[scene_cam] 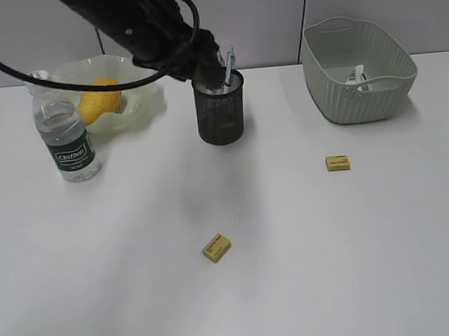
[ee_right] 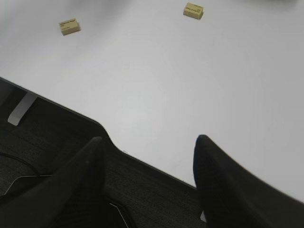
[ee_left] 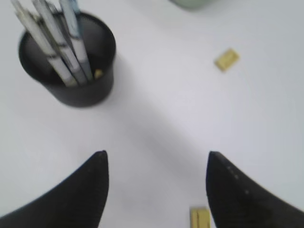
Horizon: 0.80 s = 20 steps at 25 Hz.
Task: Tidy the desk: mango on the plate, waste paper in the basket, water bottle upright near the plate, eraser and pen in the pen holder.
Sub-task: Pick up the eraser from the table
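Observation:
The black mesh pen holder stands mid-desk with several pens in it. My left gripper hovers just above it, open, with nothing between its fingers. Two yellow erasers lie on the desk: one near the front, one to the right. The mango rests on the pale green plate. Beside the plate, the water bottle stands upright. Waste paper lies in the basket. My right gripper is open and empty over the desk's near edge.
The left arm slants in from the upper left over the plate. In the right wrist view a dark surface lies below the desk's front edge. A small yellow bit shows inside the pen holder.

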{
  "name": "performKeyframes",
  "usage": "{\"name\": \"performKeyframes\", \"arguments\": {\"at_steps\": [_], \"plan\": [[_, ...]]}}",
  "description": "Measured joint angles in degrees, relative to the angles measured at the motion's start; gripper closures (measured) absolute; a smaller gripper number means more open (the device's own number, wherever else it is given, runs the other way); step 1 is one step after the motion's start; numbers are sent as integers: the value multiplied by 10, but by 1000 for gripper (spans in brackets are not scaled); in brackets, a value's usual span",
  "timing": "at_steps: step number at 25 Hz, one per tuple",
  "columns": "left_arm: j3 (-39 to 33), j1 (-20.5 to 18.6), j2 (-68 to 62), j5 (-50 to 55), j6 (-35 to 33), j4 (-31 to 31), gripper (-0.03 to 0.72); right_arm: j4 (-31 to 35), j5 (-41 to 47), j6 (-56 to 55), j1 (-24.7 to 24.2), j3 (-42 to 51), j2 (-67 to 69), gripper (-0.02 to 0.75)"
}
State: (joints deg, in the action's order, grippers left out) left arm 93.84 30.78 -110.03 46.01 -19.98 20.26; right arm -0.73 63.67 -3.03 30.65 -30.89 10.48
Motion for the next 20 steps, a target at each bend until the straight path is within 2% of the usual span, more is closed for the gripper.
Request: {"name": "performKeyframes", "arguments": {"at_steps": [4, 6, 11, 15, 20], "plan": [[0, 1, 34, 166, 23, -45, 198, -1, 0, 0, 0, 0, 0, 272], [0, 1, 48, 213, 42, -71, 198, -1, 0, 0, 0, 0, 0, 272], [0, 1, 87, 235, 131, -153, 198, -1, 0, 0, 0, 0, 0, 272], [-9, 1, 135, 235, 167, -167, 198, -1, 0, 0, 0, 0, 0, 272], [-106, 1, 223, 235, 182, -167, 198, -1, 0, 0, 0, 0, 0, 272]]}}
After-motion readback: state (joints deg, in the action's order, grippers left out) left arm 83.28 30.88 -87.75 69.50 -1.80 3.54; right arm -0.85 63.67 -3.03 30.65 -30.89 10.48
